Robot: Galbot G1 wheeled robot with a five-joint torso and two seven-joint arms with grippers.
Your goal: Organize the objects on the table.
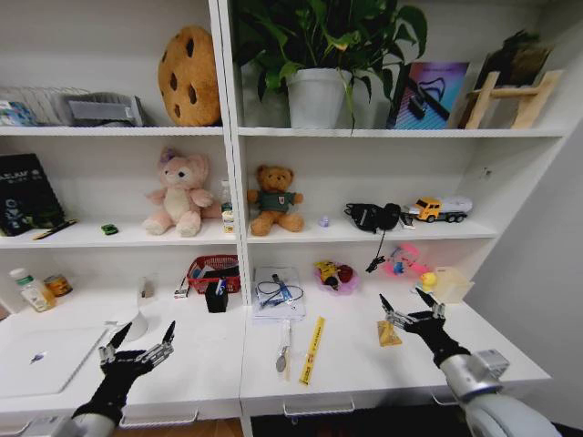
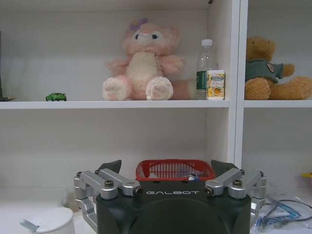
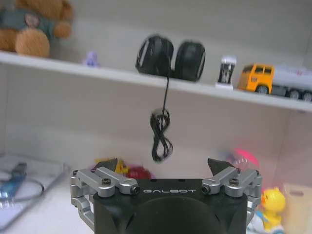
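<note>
Nearest us in the head view, our left gripper [image 1: 138, 344] hovers over the desk [image 1: 364, 364] close to its front edge, fingers spread and grasping nothing, just beside the right edge of the silver laptop [image 1: 46, 360], which lies closed at the desk's left end. Our right gripper [image 1: 412, 309] hangs released too, over the desk's right part, with a small yellow packet [image 1: 388, 335] right by it. Between the two grippers the front strip of the desk lies mostly bare, broken by a yellow ruler [image 1: 312, 350] and a spoon [image 1: 283, 353] pointing toward the front edge. Farther back sit a red basket [image 1: 211, 271], a clear folder with cables [image 1: 279, 291] and a green-capped jar [image 1: 33, 291] at the back left corner. On the shelf above, a tiny green toy car [image 1: 109, 228] rests left of a pink plush [image 1: 179, 195], with a teddy bear [image 1: 274, 199] in the next bay.

From the left wrist, we see the open fingers [image 2: 105, 181] framing the red basket [image 2: 174, 169], with the green toy car [image 2: 56, 97] on the shelf edge above and a white lidded cup [image 2: 51, 220] close by.

From the right wrist, the fingers [image 3: 230, 179] stand apart, and small black speakers [image 3: 170, 56] sit on the shelf, their cord dangling over its edge, beside a yellow truck [image 3: 273, 80].
</note>
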